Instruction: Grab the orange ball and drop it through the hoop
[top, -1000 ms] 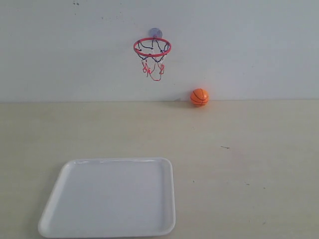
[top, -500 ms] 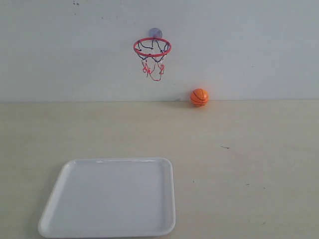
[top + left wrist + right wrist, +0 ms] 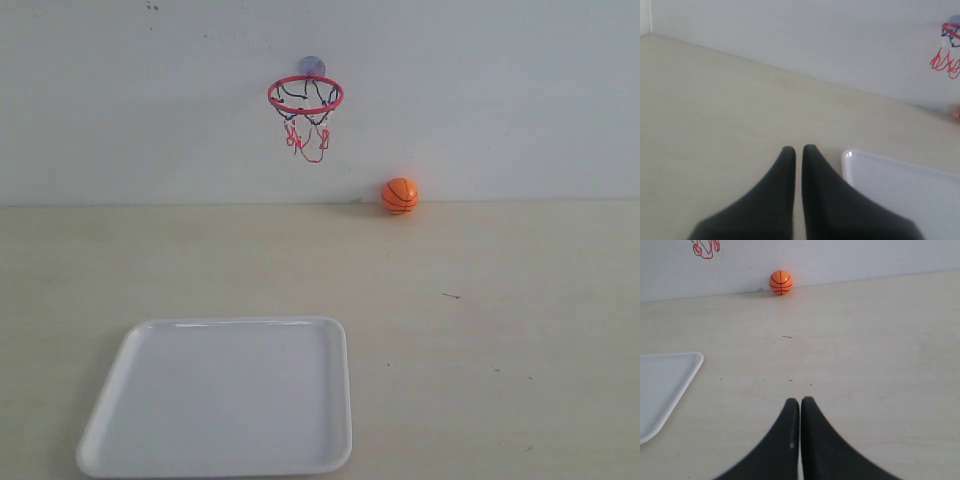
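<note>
The orange ball rests on the table against the back wall, right of the hoop and lower than it. The hoop hangs on the wall by its suction cup, red ring level, net dangling; part of it shows at the edge of the left wrist view. My right gripper is shut and empty, low over bare table, with the ball far ahead of it. My left gripper is shut and empty beside the tray's corner. Neither gripper shows in the exterior view.
A white square tray lies empty at the front left of the table. A small dark mark sits on the tabletop between the tray and the ball. The white wall closes the table's far edge.
</note>
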Robot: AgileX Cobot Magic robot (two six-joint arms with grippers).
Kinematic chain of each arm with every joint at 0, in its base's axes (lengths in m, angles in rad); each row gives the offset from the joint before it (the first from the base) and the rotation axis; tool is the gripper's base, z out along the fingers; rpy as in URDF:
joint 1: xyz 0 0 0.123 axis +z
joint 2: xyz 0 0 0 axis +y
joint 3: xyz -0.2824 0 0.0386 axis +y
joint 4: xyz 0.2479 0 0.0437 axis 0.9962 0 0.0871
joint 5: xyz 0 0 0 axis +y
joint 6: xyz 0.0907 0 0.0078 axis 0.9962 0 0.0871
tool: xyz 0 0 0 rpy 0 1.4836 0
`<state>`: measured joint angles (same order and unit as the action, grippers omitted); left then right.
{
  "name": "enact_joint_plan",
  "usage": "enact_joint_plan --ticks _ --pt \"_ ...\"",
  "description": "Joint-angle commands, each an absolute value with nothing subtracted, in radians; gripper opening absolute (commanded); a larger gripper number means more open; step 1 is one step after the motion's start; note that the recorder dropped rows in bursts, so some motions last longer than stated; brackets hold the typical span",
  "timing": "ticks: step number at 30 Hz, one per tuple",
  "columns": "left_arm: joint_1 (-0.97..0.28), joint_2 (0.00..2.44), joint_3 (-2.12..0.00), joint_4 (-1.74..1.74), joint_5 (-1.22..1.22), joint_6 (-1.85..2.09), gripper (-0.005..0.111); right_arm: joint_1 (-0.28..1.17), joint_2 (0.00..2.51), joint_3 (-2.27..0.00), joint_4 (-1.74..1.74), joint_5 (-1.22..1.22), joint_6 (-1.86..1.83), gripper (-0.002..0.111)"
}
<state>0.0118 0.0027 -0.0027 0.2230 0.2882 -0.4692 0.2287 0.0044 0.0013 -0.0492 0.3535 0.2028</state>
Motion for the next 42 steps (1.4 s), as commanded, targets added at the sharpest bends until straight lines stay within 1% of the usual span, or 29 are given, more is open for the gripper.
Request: enact_joint_plan --ticks 1,5,42 --pt "0.013 0.0 0.0 0.206 0.307 -0.315 0.004 0.231 0.0 0.0 -0.058 0.348 0.2 0.0" --pt "0.015 0.0 0.0 0.127 0.307 -0.175 0.004 0.231 0.0 0.0 -0.058 0.348 0.2 0.0" --pt "0.015 0.0 0.0 0.127 0.302 -0.175 0.004 0.231 0.0 0.0 -0.058 0.348 0.2 0.0"
